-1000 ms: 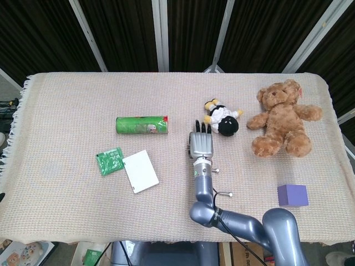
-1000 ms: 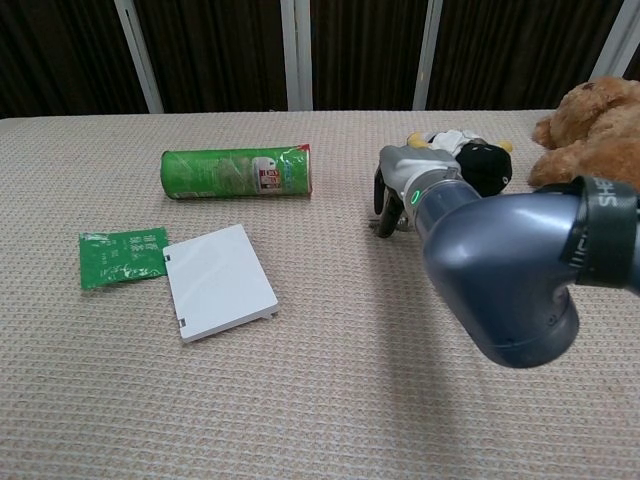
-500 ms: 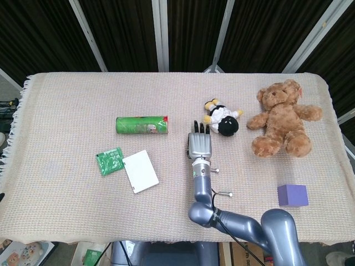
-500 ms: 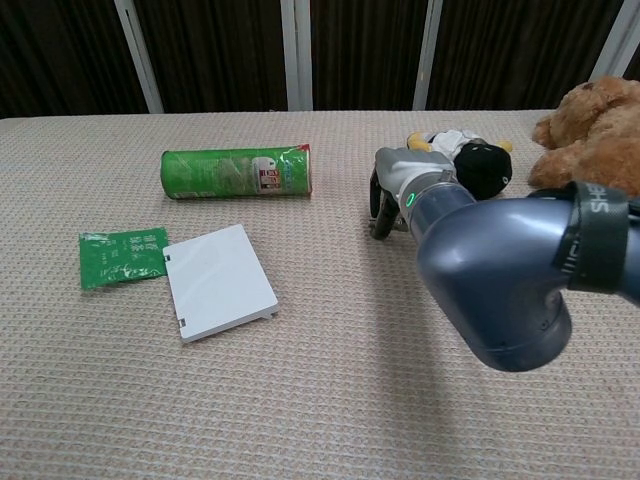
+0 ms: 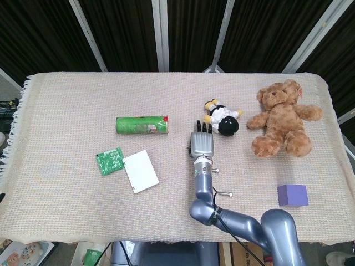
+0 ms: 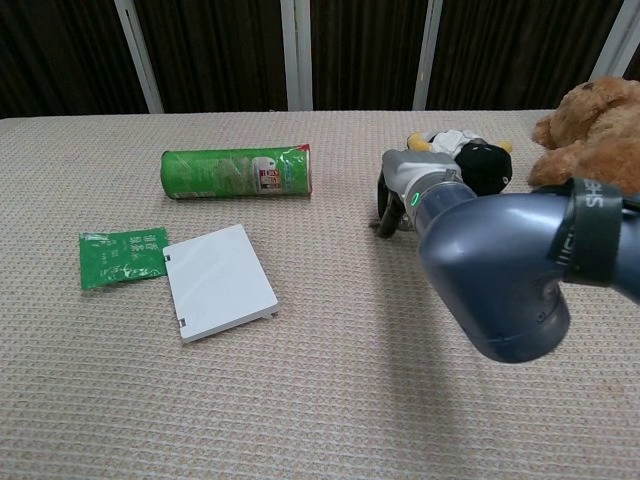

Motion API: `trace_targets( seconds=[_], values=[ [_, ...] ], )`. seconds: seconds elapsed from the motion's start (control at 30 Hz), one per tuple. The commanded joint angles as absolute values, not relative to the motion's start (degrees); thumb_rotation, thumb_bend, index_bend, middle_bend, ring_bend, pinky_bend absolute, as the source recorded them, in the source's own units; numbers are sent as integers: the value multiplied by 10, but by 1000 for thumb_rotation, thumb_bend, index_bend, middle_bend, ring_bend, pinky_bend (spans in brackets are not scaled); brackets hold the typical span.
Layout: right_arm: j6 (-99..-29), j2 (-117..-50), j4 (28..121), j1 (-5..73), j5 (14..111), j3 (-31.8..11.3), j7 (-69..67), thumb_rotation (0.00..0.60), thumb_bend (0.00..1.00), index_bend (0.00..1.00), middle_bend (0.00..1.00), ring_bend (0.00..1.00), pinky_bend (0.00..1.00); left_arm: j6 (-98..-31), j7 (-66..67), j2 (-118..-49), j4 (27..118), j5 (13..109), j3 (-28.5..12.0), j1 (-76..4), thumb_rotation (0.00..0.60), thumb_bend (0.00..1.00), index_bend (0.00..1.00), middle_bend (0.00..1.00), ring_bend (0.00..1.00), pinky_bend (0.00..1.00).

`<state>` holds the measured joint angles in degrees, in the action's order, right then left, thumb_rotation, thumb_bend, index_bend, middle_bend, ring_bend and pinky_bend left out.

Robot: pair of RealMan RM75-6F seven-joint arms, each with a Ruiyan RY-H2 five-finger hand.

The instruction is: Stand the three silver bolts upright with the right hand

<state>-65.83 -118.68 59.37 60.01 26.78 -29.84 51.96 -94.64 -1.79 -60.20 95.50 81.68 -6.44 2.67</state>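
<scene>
In the chest view the right arm (image 6: pixel 510 270) hides most of the right hand (image 6: pixel 398 190), so its grip cannot be told. The teddy bear (image 6: pixel 590 130) is cut off by the right edge there. Two bolts (image 5: pixel 224 194) in the head view are too small to judge; a third is unseen.

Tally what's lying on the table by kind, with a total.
plush toys: 2, the brown teddy bear and the black-and-white plush
silver bolts: 2 in view
green tube: 1
green packet: 1
white card: 1
purple block: 1
total: 8
</scene>
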Motion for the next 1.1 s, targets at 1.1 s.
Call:
trace_targets(
  seconds=[1.1],
  values=[
    [-653, -1181, 613, 598, 278, -298, 522, 600, 314, 611, 33, 34, 49, -945, -22, -600, 958, 815, -65, 28, 600, 123, 146, 73, 0, 162]
  ],
)
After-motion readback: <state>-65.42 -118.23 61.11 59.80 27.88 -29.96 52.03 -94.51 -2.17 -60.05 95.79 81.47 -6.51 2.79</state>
